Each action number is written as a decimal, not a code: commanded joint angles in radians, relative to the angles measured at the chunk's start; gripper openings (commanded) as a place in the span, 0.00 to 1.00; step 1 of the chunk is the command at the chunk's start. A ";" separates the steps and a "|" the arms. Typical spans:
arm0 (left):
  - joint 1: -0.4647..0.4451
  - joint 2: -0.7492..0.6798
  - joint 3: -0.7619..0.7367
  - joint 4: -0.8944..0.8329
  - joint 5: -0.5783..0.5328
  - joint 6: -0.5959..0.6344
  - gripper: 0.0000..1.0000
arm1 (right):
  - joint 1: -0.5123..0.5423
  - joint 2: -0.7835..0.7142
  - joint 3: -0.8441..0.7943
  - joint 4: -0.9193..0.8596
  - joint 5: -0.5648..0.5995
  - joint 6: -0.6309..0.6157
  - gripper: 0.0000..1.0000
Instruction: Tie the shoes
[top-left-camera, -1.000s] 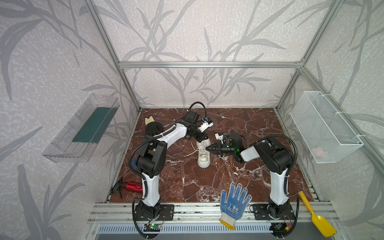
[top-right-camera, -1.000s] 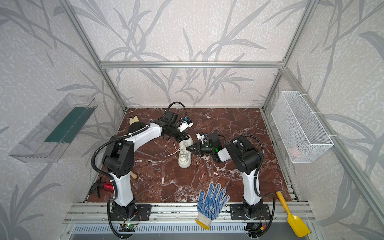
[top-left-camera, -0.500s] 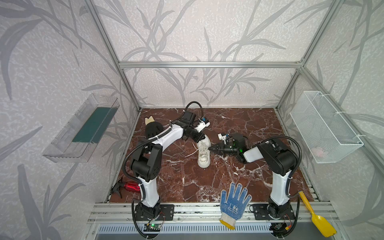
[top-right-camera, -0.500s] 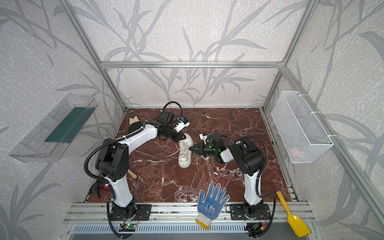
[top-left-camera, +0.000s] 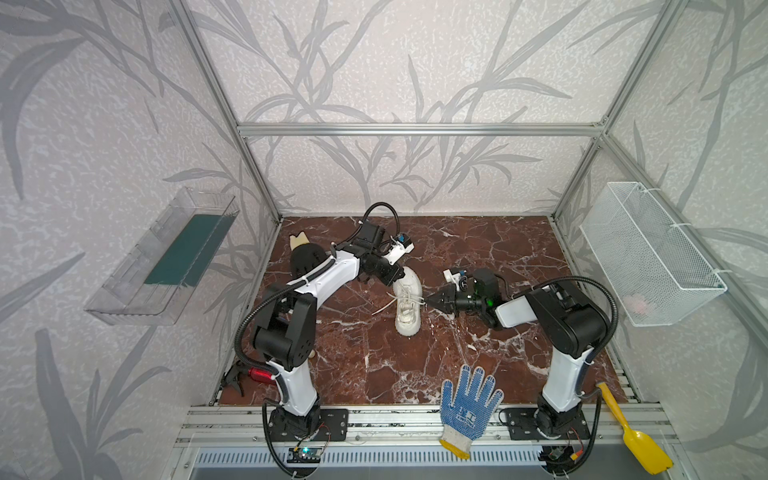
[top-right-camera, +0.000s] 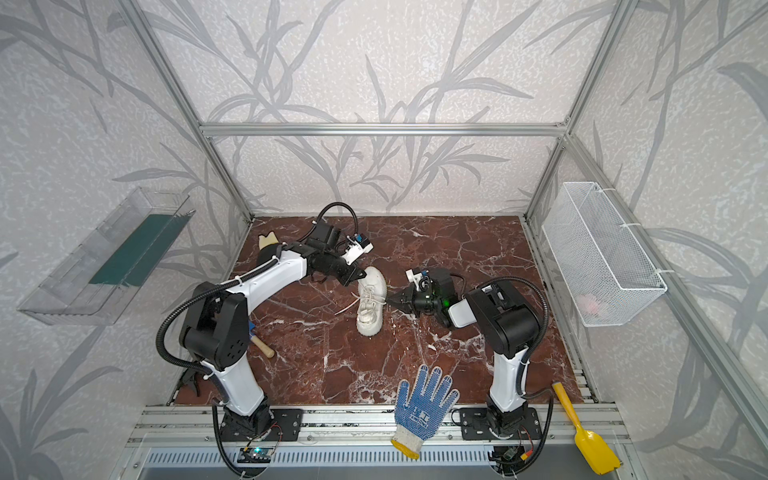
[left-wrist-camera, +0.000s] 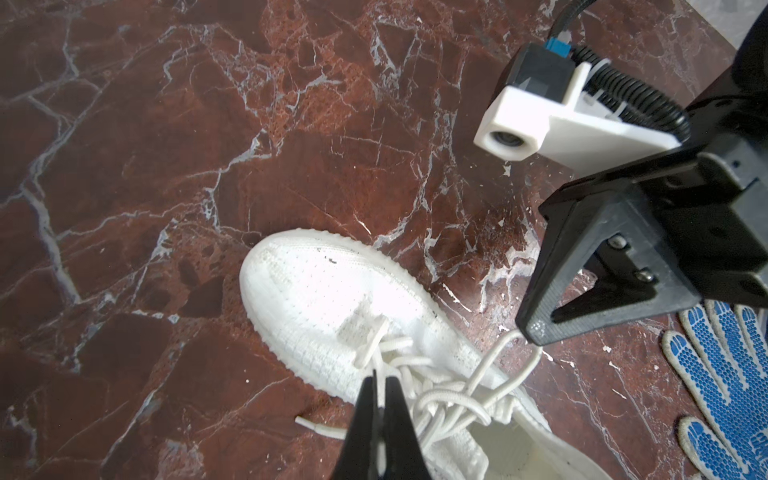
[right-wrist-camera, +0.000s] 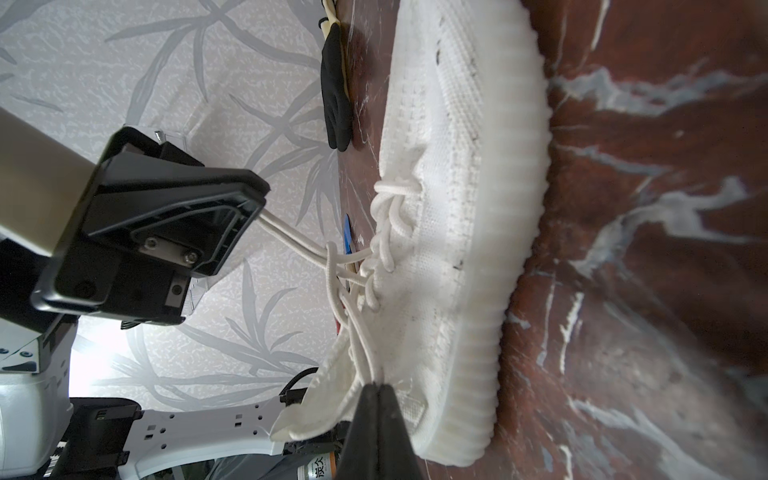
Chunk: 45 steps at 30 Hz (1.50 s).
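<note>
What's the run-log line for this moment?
task: tie shoe | sneaker: upright on its sole | left gripper: shut on lace | right gripper: shut on lace | bow: formed, being pulled tight

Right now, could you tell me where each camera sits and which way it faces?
Top views: high in front, looking down on the table; left arm, right arm whole.
Left wrist: rides its arm, looks over the sneaker past the left pincer.
Right wrist: rides its arm, looks along the sneaker past the right pincer.
Both wrist views share the laces.
</note>
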 joint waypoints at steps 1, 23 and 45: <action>0.014 -0.051 -0.026 0.001 -0.004 0.003 0.00 | -0.014 -0.046 -0.020 -0.014 -0.012 -0.031 0.00; 0.047 -0.061 -0.127 0.119 0.089 -0.037 0.00 | -0.032 -0.079 -0.025 -0.134 -0.031 -0.156 0.15; 0.047 -0.034 -0.131 0.142 0.123 -0.056 0.00 | 0.049 -0.106 0.529 -1.342 0.387 -1.263 0.34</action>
